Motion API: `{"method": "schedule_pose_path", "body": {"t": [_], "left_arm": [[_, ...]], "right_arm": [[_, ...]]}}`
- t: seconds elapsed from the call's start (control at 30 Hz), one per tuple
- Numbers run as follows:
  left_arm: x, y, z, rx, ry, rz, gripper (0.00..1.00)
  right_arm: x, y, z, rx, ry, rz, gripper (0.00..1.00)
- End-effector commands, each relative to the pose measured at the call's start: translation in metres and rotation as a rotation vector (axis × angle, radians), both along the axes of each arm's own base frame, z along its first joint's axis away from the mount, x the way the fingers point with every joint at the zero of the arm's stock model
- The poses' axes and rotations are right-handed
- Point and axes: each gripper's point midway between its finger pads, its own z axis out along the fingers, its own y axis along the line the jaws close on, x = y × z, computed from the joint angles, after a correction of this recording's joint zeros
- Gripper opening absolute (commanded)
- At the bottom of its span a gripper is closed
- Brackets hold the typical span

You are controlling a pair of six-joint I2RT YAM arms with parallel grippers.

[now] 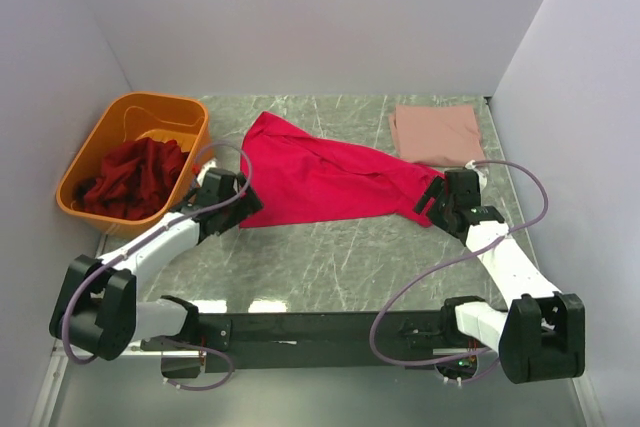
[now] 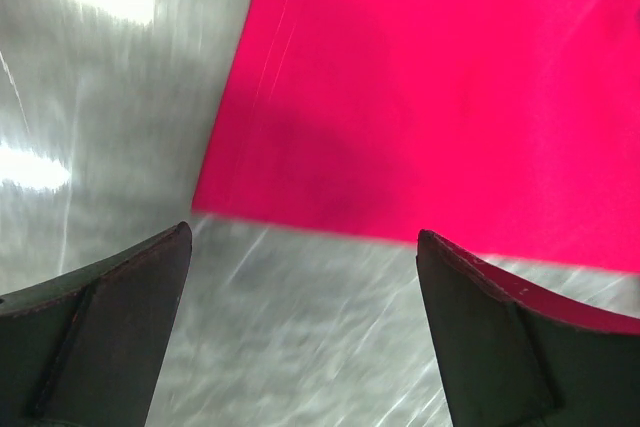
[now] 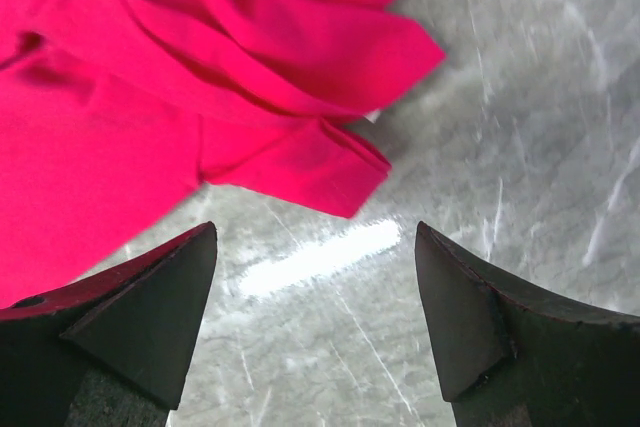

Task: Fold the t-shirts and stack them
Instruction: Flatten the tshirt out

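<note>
A bright crimson-pink t-shirt (image 1: 320, 179) lies spread across the middle of the table, bunched at its right end. My left gripper (image 1: 240, 205) is open and empty at the shirt's near left corner; in the left wrist view the cloth edge (image 2: 420, 127) lies just beyond my fingertips (image 2: 150, 267). My right gripper (image 1: 435, 202) is open and empty at the shirt's right end, with a sleeve (image 3: 300, 162) just ahead of it. A pale salmon-pink t-shirt (image 1: 437, 132) lies folded at the back right. Dark maroon-red t-shirts (image 1: 135, 177) fill the tub.
The orange plastic tub (image 1: 165, 112) stands at the back left, touching the left wall. White walls close in the table on three sides. The grey marble tabletop (image 1: 340, 257) runs between the shirt and the arm bases.
</note>
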Motion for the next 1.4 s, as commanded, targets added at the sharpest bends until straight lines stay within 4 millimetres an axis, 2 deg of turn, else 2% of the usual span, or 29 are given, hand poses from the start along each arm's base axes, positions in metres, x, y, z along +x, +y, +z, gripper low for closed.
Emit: {"method": "schedule_pose_path", "body": {"t": [0.0,0.17,0.33,0.4,0.43,0.5,0.57,0.63,0.8,0.97,1.07,1.27,1.37], "left_arm": [[-0.018,-0.008,-0.013,-0.028,0.058,0.000,0.99],[-0.016,0.004,-0.035,0.031,0.103,0.065,0.87],[0.011,0.002,-0.039,0.053,0.079,0.103,0.71],[0.013,0.005,-0.054,0.091,0.125,0.121,0.67],[0.018,0.004,-0.054,0.095,0.131,0.120,0.59],[0.015,0.001,-0.069,0.098,0.174,0.107,0.49],[0.014,-0.001,-0.075,0.099,0.194,0.101,0.31],[0.013,-0.001,-0.075,0.096,0.196,0.096,0.01],[0.012,0.002,-0.054,0.093,0.131,0.082,0.01],[0.011,0.009,-0.034,0.106,0.072,0.092,0.01],[0.011,0.010,-0.031,0.108,0.065,0.092,0.01],[0.014,0.006,-0.030,0.089,0.049,0.079,0.01],[0.015,0.003,-0.030,0.085,0.049,0.068,0.01]], "right_arm": [[0.006,-0.001,0.002,0.038,-0.026,-0.028,0.86],[0.010,0.001,0.000,0.045,-0.030,-0.016,0.85],[0.007,0.001,-0.002,0.040,-0.020,-0.009,0.85],[0.006,0.001,-0.003,0.039,-0.019,-0.008,0.84],[0.006,0.000,-0.002,0.037,-0.022,-0.012,0.84],[0.004,-0.001,-0.003,0.034,-0.021,-0.013,0.84],[0.002,-0.005,-0.003,0.019,-0.014,-0.026,0.84],[0.001,-0.007,-0.003,0.011,-0.015,-0.035,0.84],[-0.002,-0.005,-0.008,0.019,0.013,-0.033,0.82],[-0.001,-0.002,-0.026,0.037,0.062,-0.036,0.81],[0.006,0.000,-0.032,0.045,0.051,-0.033,0.80],[0.008,-0.003,-0.051,0.038,0.100,-0.053,0.79],[0.016,0.002,-0.055,0.062,0.086,-0.040,0.77]]}}
